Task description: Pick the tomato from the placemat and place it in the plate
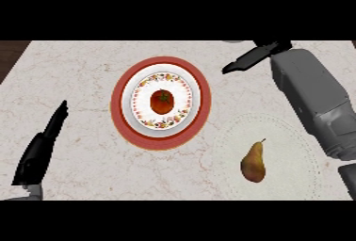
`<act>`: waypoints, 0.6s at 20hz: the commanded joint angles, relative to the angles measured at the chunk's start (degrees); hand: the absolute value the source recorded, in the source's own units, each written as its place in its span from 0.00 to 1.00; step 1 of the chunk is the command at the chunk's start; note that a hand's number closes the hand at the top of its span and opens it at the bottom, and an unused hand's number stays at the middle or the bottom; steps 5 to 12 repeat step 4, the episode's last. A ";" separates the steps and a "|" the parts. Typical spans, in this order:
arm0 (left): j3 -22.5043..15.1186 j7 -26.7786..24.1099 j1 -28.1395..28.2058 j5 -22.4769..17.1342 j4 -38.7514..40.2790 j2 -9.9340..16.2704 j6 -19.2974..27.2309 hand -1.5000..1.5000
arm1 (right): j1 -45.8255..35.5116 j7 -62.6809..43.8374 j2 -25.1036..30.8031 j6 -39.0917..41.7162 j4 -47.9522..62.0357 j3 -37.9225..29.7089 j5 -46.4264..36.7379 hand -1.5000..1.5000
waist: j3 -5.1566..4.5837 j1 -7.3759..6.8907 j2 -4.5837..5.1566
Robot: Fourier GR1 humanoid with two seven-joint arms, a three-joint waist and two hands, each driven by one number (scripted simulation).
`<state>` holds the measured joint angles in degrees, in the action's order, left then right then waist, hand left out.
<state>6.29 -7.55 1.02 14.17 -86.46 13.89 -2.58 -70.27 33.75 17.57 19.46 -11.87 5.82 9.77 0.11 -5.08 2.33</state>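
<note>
One tomato (162,102) sits in the middle of the floral-rimmed plate (141,109), which rests on a red round charger (120,123). I see my right hand (252,57) above the counter (76,70), right of the plate, fingers straight together, holding nothing. My left hand (43,146) rests at lower left, fingers straight. Pear (254,162) lies on the pale placemat (295,141).

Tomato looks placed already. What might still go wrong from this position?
1. The right hand hangs open just past the plate; moving its forearm left could brush the plate's rim.
2. The same forearm lies beside the pear on the pale placemat and might nudge it.
3. The tomato is round and could roll if the plate is bumped.
</note>
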 commanded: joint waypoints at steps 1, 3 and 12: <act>-0.52 1.03 -1.32 0.57 -0.32 -0.22 0.20 0.50 | -0.44 2.35 5.36 5.36 2.61 -0.47 -0.59 0.00 | 0.05 -0.28 0.25; 0.91 -1.26 -0.51 -1.12 0.54 1.19 -1.52 0.50 | -0.23 3.01 4.44 4.81 3.83 -0.43 -0.95 0.00 | 0.02 -1.16 0.46; -0.11 -0.12 -0.86 0.02 0.87 0.40 -0.82 0.50 | -1.48 3.15 3.62 2.92 3.95 -0.85 -0.84 0.00 | 0.02 -0.87 0.29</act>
